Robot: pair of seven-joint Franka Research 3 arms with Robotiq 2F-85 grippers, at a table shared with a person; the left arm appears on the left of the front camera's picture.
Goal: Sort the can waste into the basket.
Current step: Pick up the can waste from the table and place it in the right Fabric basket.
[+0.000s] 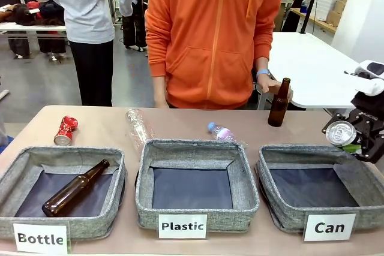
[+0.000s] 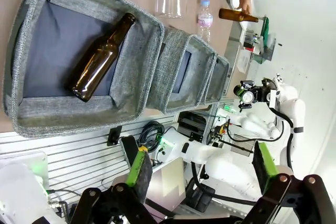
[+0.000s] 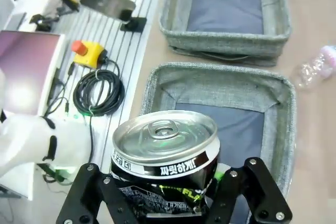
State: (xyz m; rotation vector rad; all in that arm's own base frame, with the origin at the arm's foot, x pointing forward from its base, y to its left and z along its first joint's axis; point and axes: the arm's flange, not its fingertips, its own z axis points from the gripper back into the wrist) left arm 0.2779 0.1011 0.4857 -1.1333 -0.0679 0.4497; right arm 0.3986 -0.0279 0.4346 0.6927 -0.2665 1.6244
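Gripping the dark can [image 3: 165,153], right end effector [image 3: 174,188] beside the basket [image 1: 287,215] rim, left end effector [image 2: 202,161] spread, empty.

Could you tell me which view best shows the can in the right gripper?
The right wrist view: the dark can sits close up in the right gripper, silver lid and printed band clear. The front view shows it small at the right edge; the left wrist view has it too distant to make out.
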